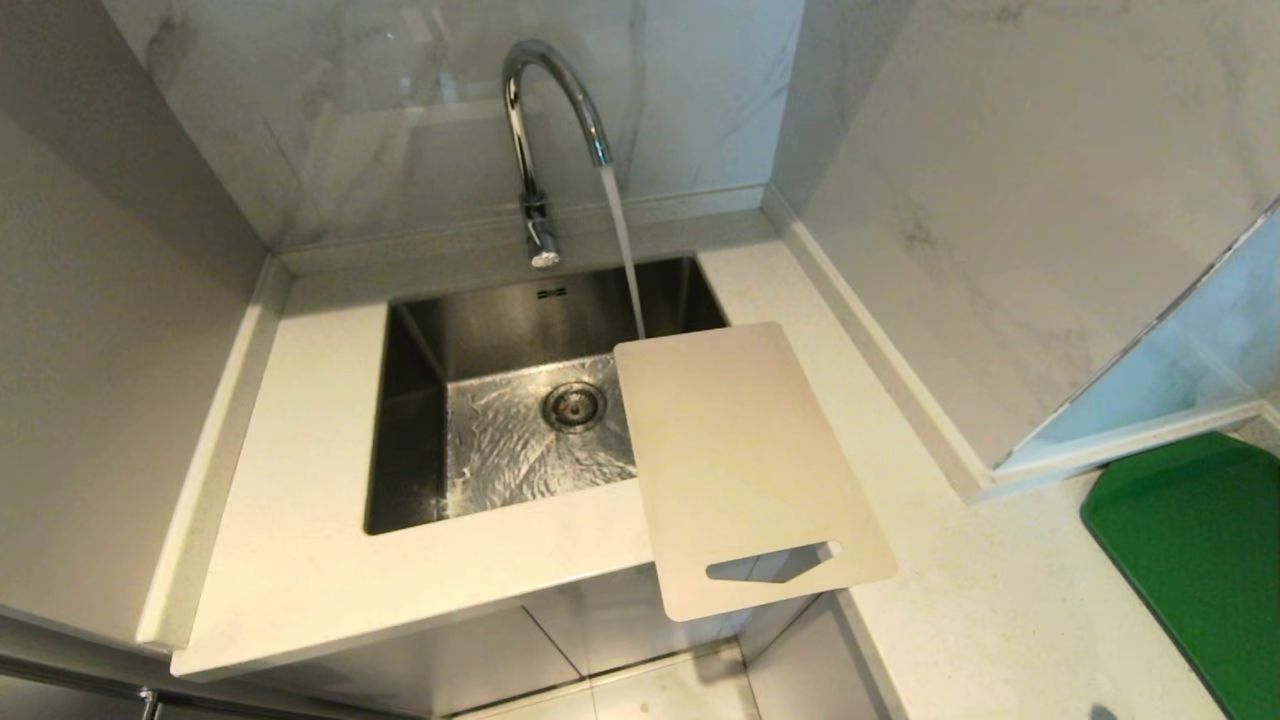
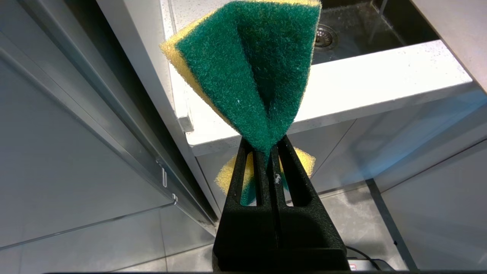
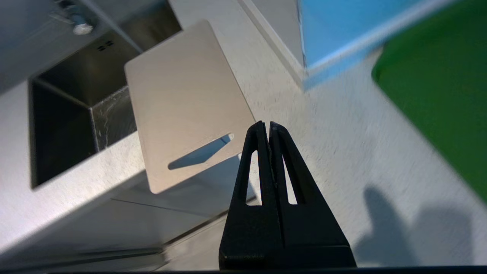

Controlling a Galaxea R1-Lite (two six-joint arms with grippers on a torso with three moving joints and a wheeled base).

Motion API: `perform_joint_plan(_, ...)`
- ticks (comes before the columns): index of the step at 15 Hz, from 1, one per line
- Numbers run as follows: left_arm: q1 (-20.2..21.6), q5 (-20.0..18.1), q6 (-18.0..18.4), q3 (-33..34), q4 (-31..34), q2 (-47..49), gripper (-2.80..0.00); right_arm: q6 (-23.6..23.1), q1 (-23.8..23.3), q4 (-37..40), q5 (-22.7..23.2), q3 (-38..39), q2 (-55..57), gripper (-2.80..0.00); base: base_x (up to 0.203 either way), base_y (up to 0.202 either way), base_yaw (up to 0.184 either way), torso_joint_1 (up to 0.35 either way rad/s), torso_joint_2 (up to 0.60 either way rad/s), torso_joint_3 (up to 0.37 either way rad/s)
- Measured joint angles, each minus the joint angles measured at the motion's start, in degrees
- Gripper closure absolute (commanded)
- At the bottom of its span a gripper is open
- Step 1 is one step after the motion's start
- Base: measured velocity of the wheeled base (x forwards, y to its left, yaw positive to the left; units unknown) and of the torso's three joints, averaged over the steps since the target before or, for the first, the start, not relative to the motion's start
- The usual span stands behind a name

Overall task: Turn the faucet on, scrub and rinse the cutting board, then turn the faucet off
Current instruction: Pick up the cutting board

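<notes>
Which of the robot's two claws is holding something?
The left gripper: its black fingers pinch a folded green-and-yellow sponge. The right gripper is shut on nothing, near the cutting board.

No legible text, labels, brands or numbers on anything visible.

— What carries the things here?

— A pale speckled countertop (image 1: 300, 560) with a steel sink (image 1: 410, 420) set into it, in the corner of marble walls.

— What lies directly on it?

— The cutting board (image 1: 745, 460) lies flat at the right side of the sink. Its far corner hangs over the basin, and its slot end sticks out past the front edge. A green mat (image 1: 1200, 550) lies well apart, on the right.
</notes>
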Motion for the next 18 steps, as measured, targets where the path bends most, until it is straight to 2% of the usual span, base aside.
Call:
perform_joint_plan(2, 0.0, 0.0, 0.0, 0.0, 0.0, 0.0, 0.00, 8.5, 0.4, 5.0, -0.1, -4.4, 11.7, 0.00, 0.000, 0.000, 0.000, 0.000, 0.00, 0.000)
perform_joint_plan(4, 0.0, 0.0, 0.0, 0.0, 0.0, 0.0, 0.00, 19.3, 3.5, 11.1, 1.3, -8.3, 22.1, 0.00, 0.000, 0.000, 0.000, 0.000, 0.00, 0.000)
perform_joint_plan(7, 0.0, 0.0, 0.0, 0.0, 0.0, 0.0, 0.00, 38.3, 10.7, 17.6, 2.1, -15.8, 34.5, 0.00, 0.000, 0.000, 0.000, 0.000, 0.00, 0.000)
perform_joint_plan(9, 0.0, 0.0, 0.0, 0.0, 0.0, 0.0, 0.00, 49.0, 16.1, 20.7, 2.2, -19.6, 40.9, 0.00, 0.000, 0.000, 0.000, 0.000, 0.00, 0.000)
perform_joint_plan(11, 0.0, 0.0, 0.0, 0.0, 0.0, 0.0, 0.00, 56.0, 18.7, 21.2, 2.4, -22.2, 47.1, 0.00, 0.000, 0.000, 0.000, 0.000, 0.00, 0.000)
perform_joint_plan(14, 0.0, 0.0, 0.0, 0.0, 0.0, 0.0, 0.00, 60.5, 20.1, 20.6, 2.6, -26.8, 55.3, 0.00, 0.000, 0.000, 0.000, 0.000, 0.00, 0.000)
perform_joint_plan(15, 0.0, 0.0, 0.0, 0.0, 0.0, 0.0, 0.00, 61.3, 20.5, 20.6, 2.8, -28.2, 57.7, -2.80, 0.000, 0.000, 0.000, 0.000, 0.00, 0.000)
perform_joint_plan(18, 0.0, 0.0, 0.0, 0.0, 0.0, 0.0, 0.00, 62.8, 21.0, 20.2, 5.7, -32.5, 63.7, -2.80, 0.000, 0.000, 0.000, 0.000, 0.00, 0.000)
